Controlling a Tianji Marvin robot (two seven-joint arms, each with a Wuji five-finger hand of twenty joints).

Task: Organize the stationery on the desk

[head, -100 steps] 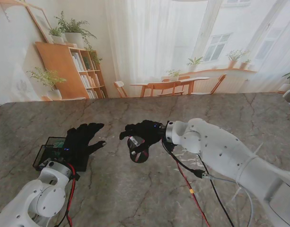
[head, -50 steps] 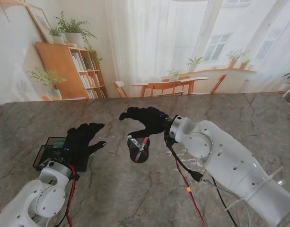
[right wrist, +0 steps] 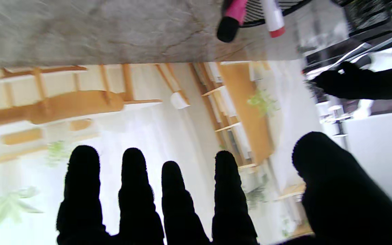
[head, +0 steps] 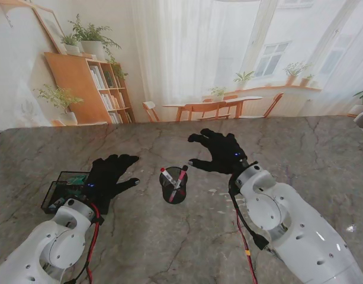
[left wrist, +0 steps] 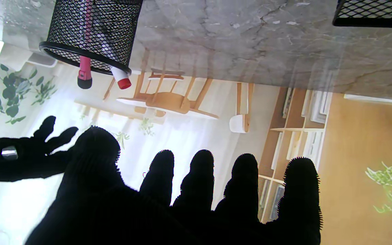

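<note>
Black mesh is what the round wire pen cup [head: 173, 189] is made of, and it is seen standing upright on the grey veined marble table [head: 299, 148], between the two hands and slightly nearer to the robot than either set of fingertips. Two markers are held in it, both leaning and poking out over the rim: a pink-bodied marker with a black cap [head: 180, 175] and a white-bodied marker with a red cap [head: 166, 173], their capped ends apart from each other. The black-gloved right hand [head: 219, 152] is held just to the right of the cup and a little farther away, with its fingers spread and nothing gripped; in its own wrist view four fingers and the thumb [right wrist: 339, 183] are seen apart against the room backdrop (that picture is somewhat blurred). The black-gloved left hand [head: 108, 174] is held to the left of the cup, likewise spread and holding nothing, its fingertips [left wrist: 201, 166] separated in the wrist view. Beside the left hand, on the side away from the cup, a shallow black mesh tray [head: 58, 194] is placed on the table; something green lies in it, too small to be identified.
</note>
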